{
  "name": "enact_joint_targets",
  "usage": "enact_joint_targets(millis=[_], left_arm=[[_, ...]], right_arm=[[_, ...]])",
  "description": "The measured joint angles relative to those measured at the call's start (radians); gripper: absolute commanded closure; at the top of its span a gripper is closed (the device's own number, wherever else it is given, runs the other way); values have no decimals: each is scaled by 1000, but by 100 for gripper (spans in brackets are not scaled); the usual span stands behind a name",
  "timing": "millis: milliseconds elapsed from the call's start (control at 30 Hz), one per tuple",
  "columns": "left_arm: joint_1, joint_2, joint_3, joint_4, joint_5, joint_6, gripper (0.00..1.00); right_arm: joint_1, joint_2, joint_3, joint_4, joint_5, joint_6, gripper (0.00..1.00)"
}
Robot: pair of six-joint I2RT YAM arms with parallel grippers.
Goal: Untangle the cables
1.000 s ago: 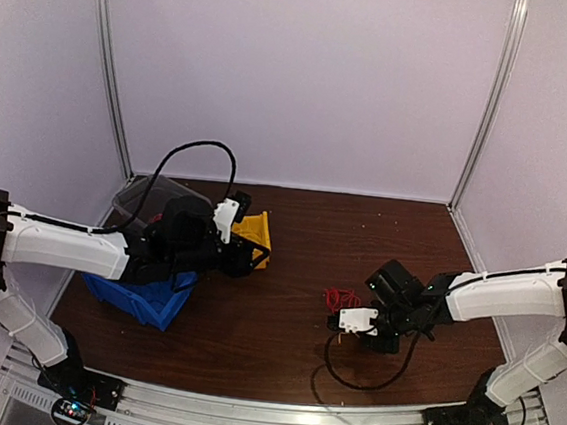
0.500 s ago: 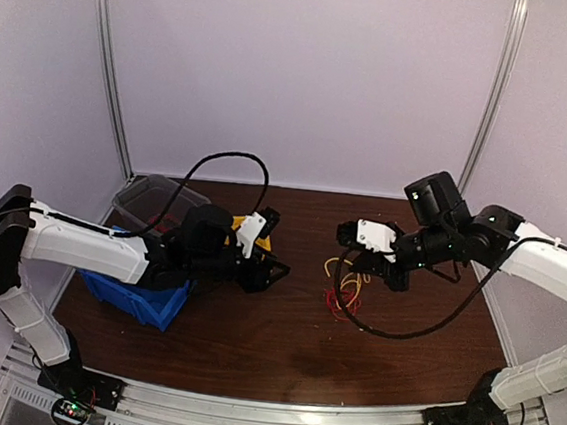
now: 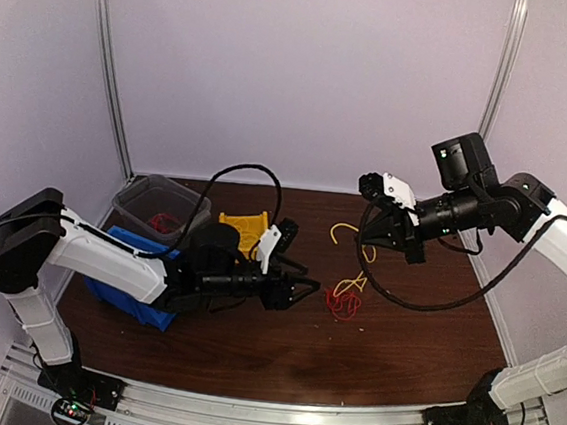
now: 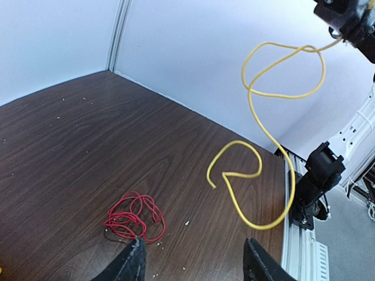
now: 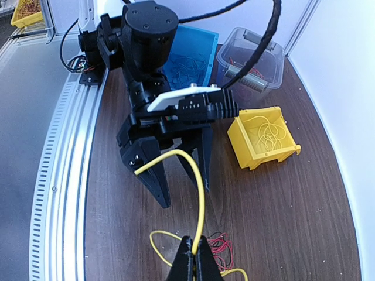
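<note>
My right gripper (image 3: pixel 367 239) is shut on a yellow cable (image 3: pixel 345 228) and holds it up in the air above the table; the strand hangs in loose loops (image 4: pixel 258 158). In the right wrist view the pads (image 5: pixel 193 257) pinch the yellow strand (image 5: pixel 201 199). A red cable bundle (image 3: pixel 343 302) lies on the table below it, and shows in the left wrist view (image 4: pixel 133 218) too. My left gripper (image 3: pixel 309 279) is open and empty, well above the table, just left of the red bundle. I see no loose blue cable.
A yellow bin (image 3: pixel 245 231) holding thin yellow wires (image 5: pixel 266 134) stands behind the left gripper. A blue bin (image 3: pixel 139 299) and a clear plastic box (image 3: pixel 159 206) stand at the far left. The table's right rail (image 4: pixel 293 234) is close.
My right gripper rose from the table and moved back, drawing the yellow cable out of the bundle. My left gripper moved right from the yellow bin to the red bundle.
</note>
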Motion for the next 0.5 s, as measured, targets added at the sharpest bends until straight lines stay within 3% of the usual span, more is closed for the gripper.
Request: enact_joint_targets(millis=[267, 500], left_arm=[[-27, 168, 26, 225, 63, -155, 51], [-24, 262, 56, 367, 143, -296, 48]], right_arm=[[-1, -2, 11, -14, -50, 18, 100], [-1, -5, 11, -34, -70, 13, 100]])
